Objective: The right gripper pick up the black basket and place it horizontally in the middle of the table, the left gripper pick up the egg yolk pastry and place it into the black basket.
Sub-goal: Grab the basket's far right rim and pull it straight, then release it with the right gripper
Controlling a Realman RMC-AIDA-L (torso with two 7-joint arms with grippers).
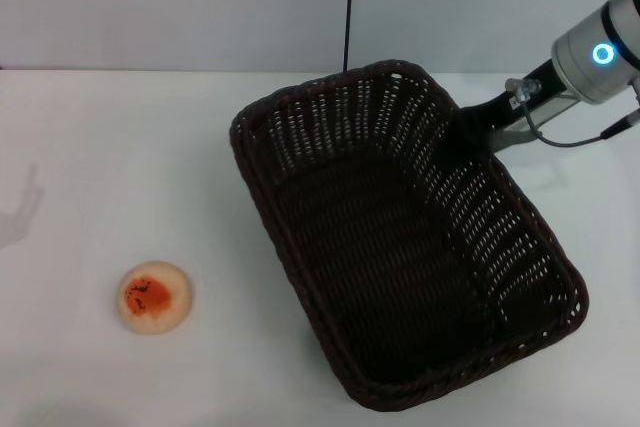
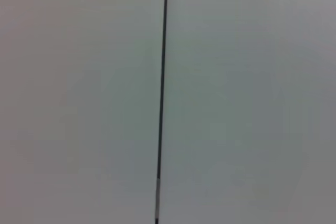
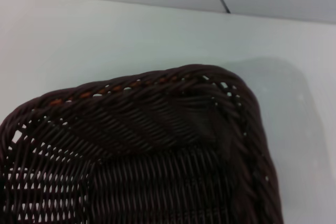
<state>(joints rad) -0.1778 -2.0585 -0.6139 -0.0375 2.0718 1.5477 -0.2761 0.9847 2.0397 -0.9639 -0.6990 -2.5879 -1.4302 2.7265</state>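
The black basket [image 1: 400, 247] lies at an angle on the white table [image 1: 120, 147], right of the middle, with its open side up. It also shows in the right wrist view [image 3: 157, 145], where one rounded corner and the braided rim fill the lower part of the picture. My right gripper [image 1: 465, 142] reaches in from the far right and is closing on the basket's far right rim, one finger inside the wall. The egg yolk pastry [image 1: 155, 296] sits alone at the near left, its orange-red patch up. My left gripper is out of view.
A thin black vertical line [image 1: 349, 7] runs down the pale wall behind the table, and it also shows in the left wrist view [image 2: 161, 98]. Bare tabletop lies between the pastry and the basket. A faint shadow [image 1: 20, 209] falls at the far left.
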